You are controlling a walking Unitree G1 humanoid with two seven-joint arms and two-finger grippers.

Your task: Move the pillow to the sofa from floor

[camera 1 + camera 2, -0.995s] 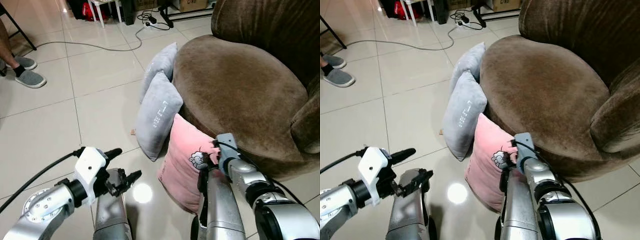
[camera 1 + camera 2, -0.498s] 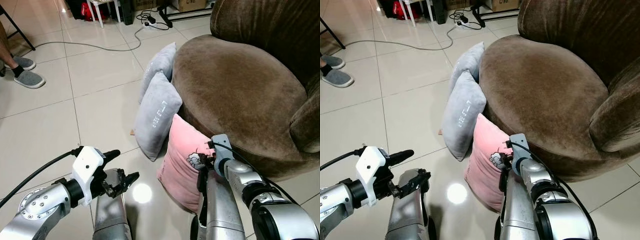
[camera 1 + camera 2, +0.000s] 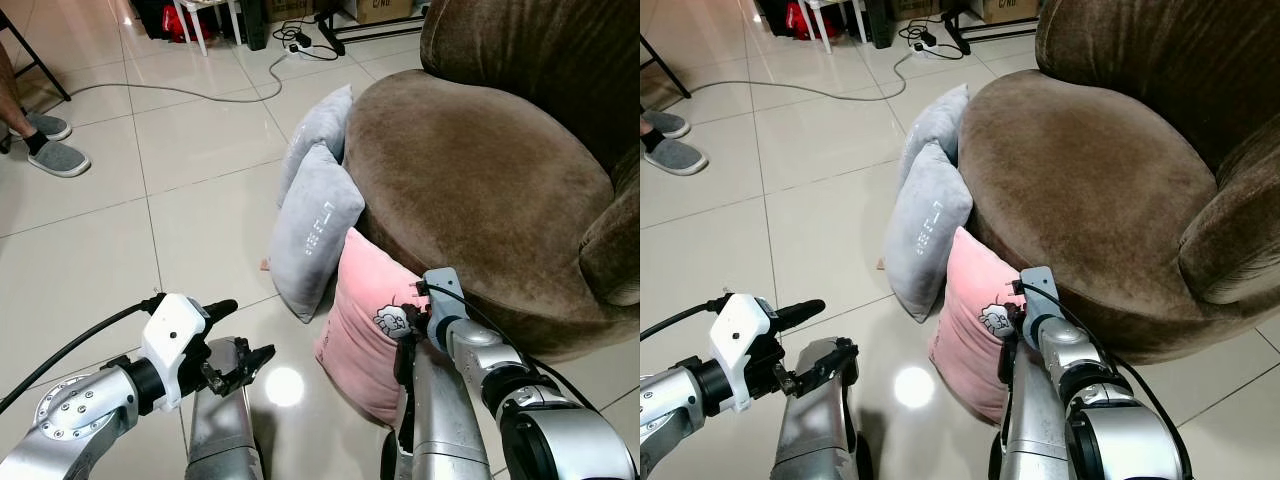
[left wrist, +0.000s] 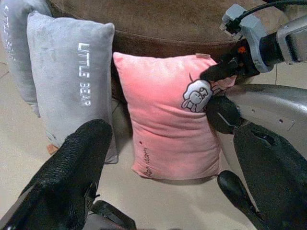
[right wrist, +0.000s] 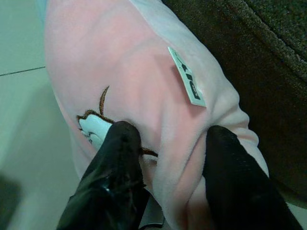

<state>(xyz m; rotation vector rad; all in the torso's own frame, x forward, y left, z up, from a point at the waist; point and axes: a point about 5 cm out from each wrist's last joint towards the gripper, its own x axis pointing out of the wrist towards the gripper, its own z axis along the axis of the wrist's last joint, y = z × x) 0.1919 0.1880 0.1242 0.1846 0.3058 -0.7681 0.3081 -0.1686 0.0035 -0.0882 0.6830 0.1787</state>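
Note:
A pink pillow (image 3: 370,325) with a white rabbit picture stands on the tiled floor, leaning against the round brown sofa (image 3: 480,190). My right gripper (image 5: 175,158) is at its upper corner beside the sofa, with the two black fingers (image 5: 120,158) pinched into the pink fabric near the rabbit and the label. The left wrist view shows those fingers (image 4: 218,72) clamped over the pillow's (image 4: 168,120) edge. My left gripper (image 3: 240,335) hovers low over the floor left of the pillow, open and holding nothing.
Two grey pillows (image 3: 315,225) (image 3: 322,130) lean on the sofa just left of the pink one. A person's feet in grey shoes (image 3: 55,155) are at the far left. A cable (image 3: 180,92) and a power strip (image 3: 300,40) lie on the floor behind.
My left gripper has stayed almost still. The right gripper has stayed at the pink pillow's corner, shifted slightly left.

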